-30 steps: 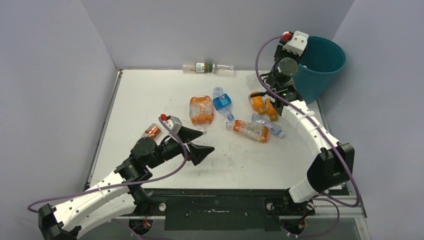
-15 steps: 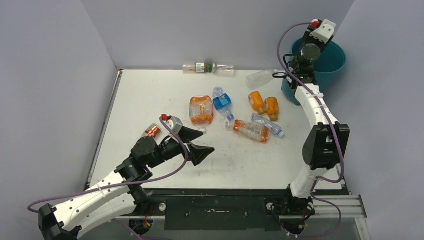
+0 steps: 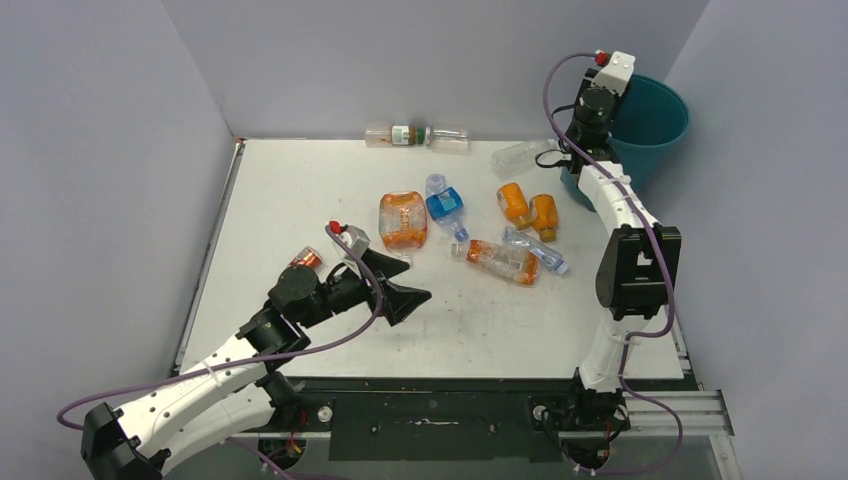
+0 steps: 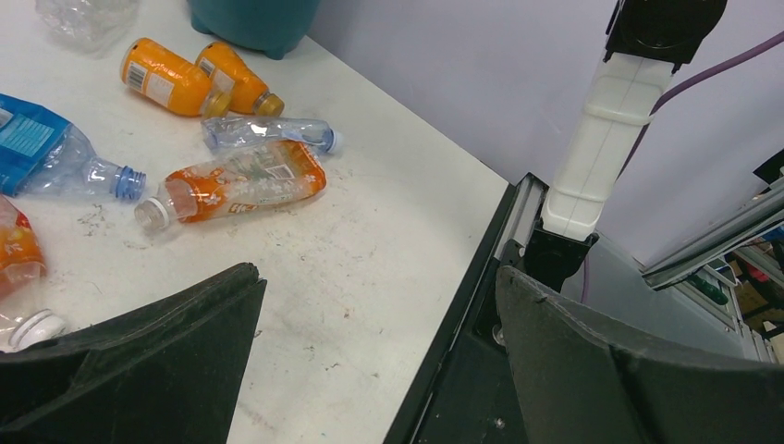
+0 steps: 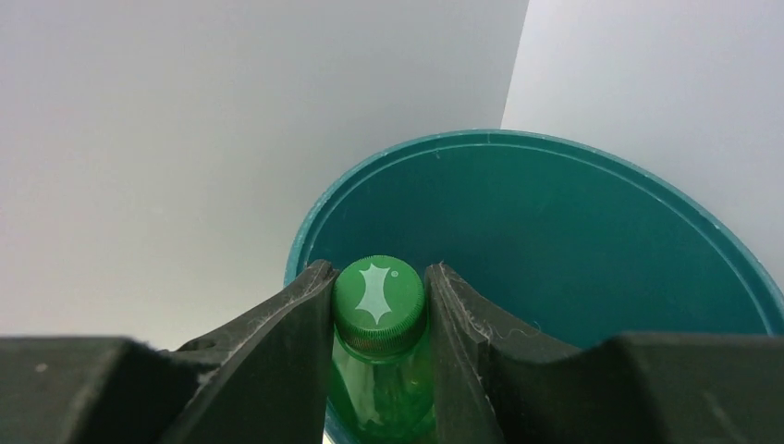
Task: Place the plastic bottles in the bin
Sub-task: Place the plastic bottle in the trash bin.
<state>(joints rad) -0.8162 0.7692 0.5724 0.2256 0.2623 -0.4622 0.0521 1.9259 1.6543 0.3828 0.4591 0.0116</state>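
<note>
Evidently the right hand has been brought down to the bin's rim. It is kept narrow on the neck of the green bottle, just under the cap. The bottle is seen at the near-left edge of the bin's mouth, so the drop is judged to be close. A little more reach over the opening may be wanted first. The left hand is spread wide with nothing in it, and it has been shifted only slightly over the surface.

Of the bin's inside, only smooth teal wall is shown from the right wrist (the floor is hidden behind the hand and bottle), so its contents cannot be told. Much is left outside it:

- the orange-labelled jug and the blue-labelled bottle, lying side by side
- two orange bottles further right
- a crushed bottle, touching a clear bottle
- another clear one just beside the bin
- a pair against the back wall

Most of the task is therefore judged undone.
</note>
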